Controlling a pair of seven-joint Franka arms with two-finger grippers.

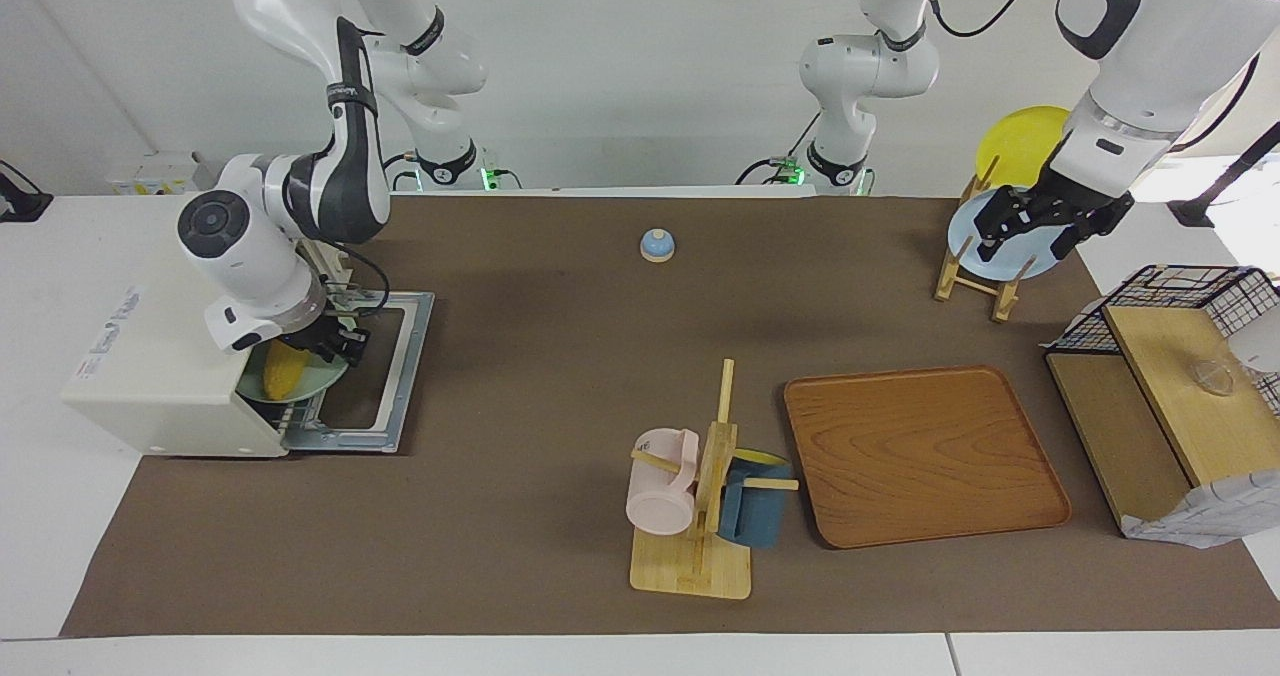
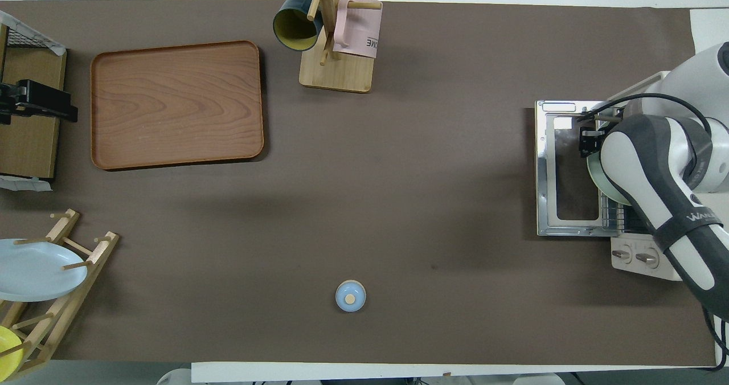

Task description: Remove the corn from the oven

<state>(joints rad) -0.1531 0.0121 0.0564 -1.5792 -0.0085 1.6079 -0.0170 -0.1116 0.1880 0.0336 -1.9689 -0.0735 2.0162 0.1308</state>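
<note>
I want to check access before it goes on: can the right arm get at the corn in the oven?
Probably yes. The oven door lies folded down flat, and the right gripper is already at the mouth beside the corn, which lies on a pale green plate.

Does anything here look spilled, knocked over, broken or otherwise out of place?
Nothing stands out. The oven door lies open, the corn rests on a pale green plate at its mouth, and the right gripper is at that plate. The left gripper waits over the wooden box with the wire basket.
</note>
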